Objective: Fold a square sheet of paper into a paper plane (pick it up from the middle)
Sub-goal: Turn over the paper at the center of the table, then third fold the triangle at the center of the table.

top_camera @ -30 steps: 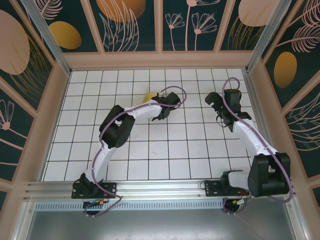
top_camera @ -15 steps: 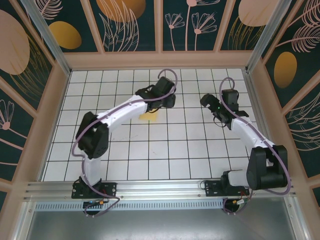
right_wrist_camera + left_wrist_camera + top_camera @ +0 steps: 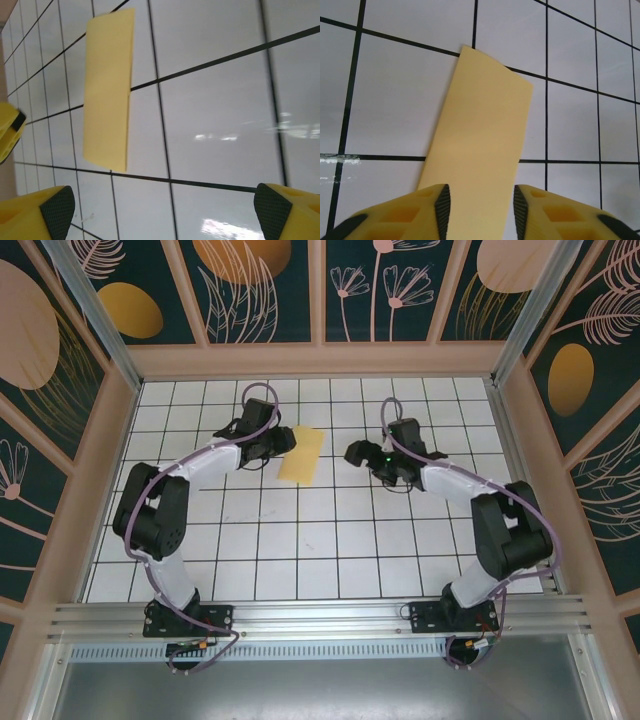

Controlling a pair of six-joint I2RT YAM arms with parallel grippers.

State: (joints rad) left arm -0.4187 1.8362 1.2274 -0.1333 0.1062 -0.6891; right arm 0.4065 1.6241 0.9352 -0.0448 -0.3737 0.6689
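The yellow sheet of paper (image 3: 301,454) lies flat on the white grid table, folded into a long narrow rectangle about two tiles long. My left gripper (image 3: 284,440) is at its left edge, low over the table. In the left wrist view the paper (image 3: 480,145) runs away from the gripper (image 3: 479,210), whose yellow fingers stand apart over the paper's near end without pinching it. My right gripper (image 3: 356,453) hovers about one tile right of the paper, wide open and holding nothing. In the right wrist view the paper (image 3: 107,90) lies ahead of the right gripper (image 3: 165,215), to its left.
The grid table (image 3: 330,540) is boxed in by a wooden rim (image 3: 320,362) and patterned walls. A fingertip of the left gripper (image 3: 10,132) shows at the left edge of the right wrist view. Both arms reach across the far half of the table.
The left arm swung left off the paper, which now lies uncovered and flat. The right gripper moved left toward the paper's right edge.
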